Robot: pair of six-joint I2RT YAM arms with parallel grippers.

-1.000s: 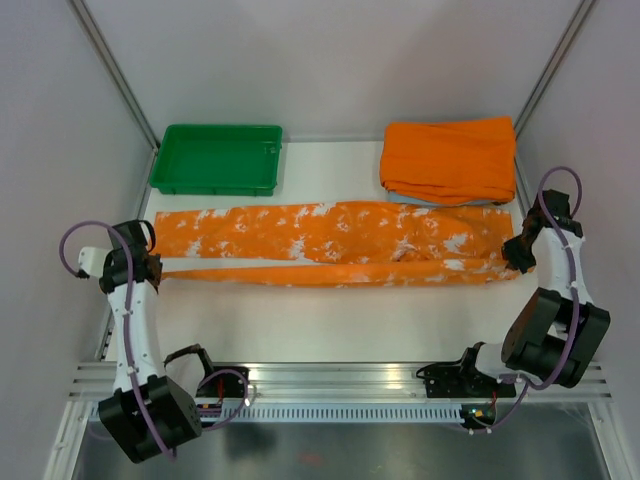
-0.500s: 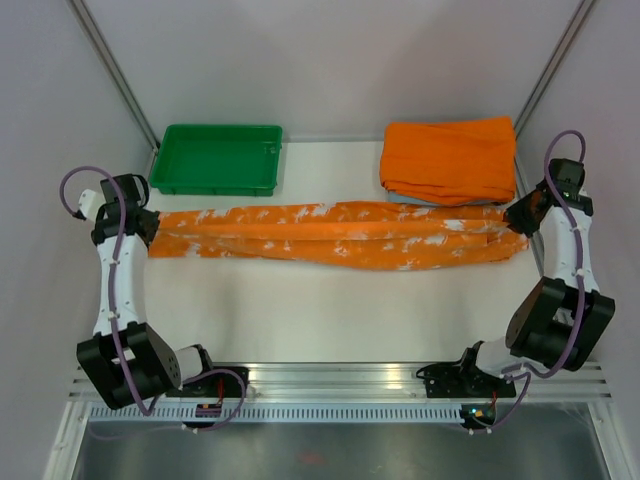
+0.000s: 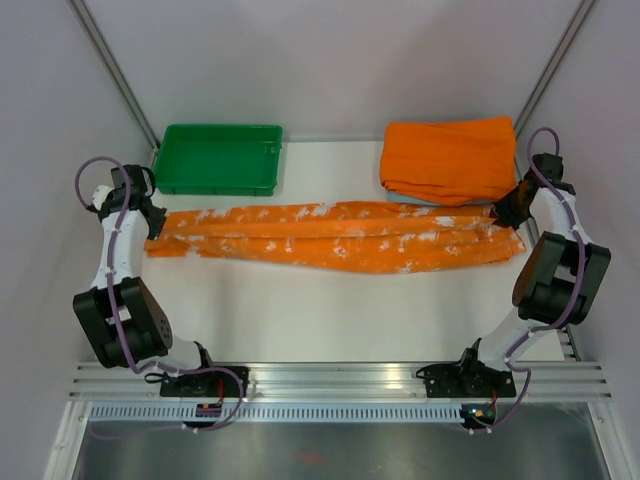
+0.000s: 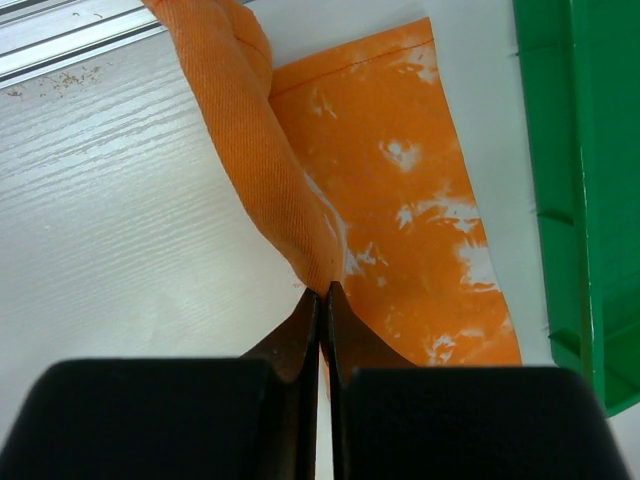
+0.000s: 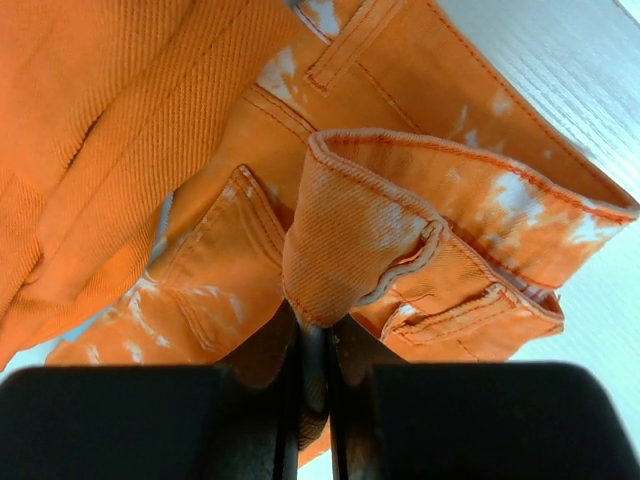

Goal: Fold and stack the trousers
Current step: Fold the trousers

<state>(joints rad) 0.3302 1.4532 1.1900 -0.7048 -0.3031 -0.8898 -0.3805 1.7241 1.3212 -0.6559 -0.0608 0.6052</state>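
The trousers (image 3: 340,236), orange with white splashes, lie in a long band across the table, folded lengthwise. My left gripper (image 3: 152,222) is shut on the hem end at the left (image 4: 290,190), with a fold of cloth rising from the fingertips. At the right end, my right gripper (image 3: 503,214) is shut on the waistband (image 5: 360,240), with belt loops and pocket seams showing around it. Each end is lifted slightly off the table.
A green tray (image 3: 217,158) stands at the back left, its wall (image 4: 580,180) close behind the hem. A plain orange folded cloth (image 3: 450,158) lies over a light blue cloth at the back right, just behind the waistband. Side walls stand close to both arms.
Both grippers have carried the near edge of the trousers away from me, toward the far edge, so the wide band has become narrower. Both arms now reach further back.
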